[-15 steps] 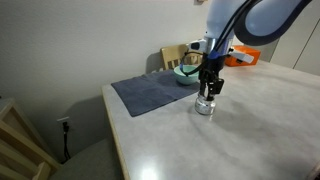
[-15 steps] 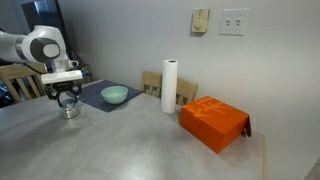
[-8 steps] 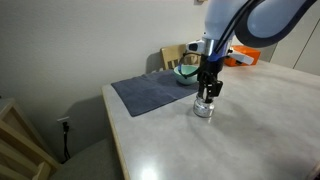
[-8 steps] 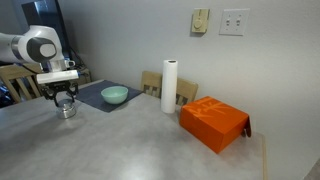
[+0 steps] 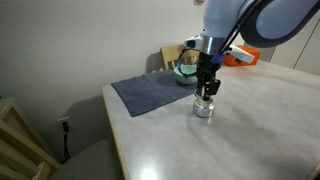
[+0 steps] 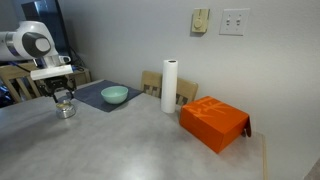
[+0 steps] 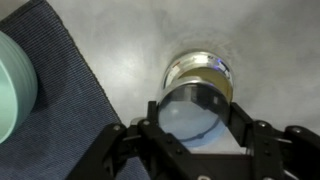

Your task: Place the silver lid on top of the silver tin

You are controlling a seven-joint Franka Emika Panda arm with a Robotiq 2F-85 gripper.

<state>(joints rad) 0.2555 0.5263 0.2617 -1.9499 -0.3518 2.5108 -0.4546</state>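
Note:
My gripper (image 7: 194, 122) is shut on the silver lid (image 7: 192, 112), a round shiny disc held between the two black fingers. The lid hangs just above the silver tin (image 7: 203, 72), which stands upright on the grey table; its yellowish inside shows past the lid's far edge. In both exterior views the gripper (image 5: 207, 91) (image 6: 63, 96) hovers a little above the tin (image 5: 204, 108) (image 6: 67, 109), beside the blue-grey cloth.
A teal bowl (image 6: 114, 95) (image 7: 12, 85) sits on the blue-grey cloth (image 5: 150, 93) (image 7: 60, 120). A paper towel roll (image 6: 169, 86) and an orange box (image 6: 213, 122) stand farther along the table. A wooden chair (image 5: 20, 150) is near the table's corner.
The gripper with the lid has risen a little above the tin; earlier it sat lower, close on the tin's top.

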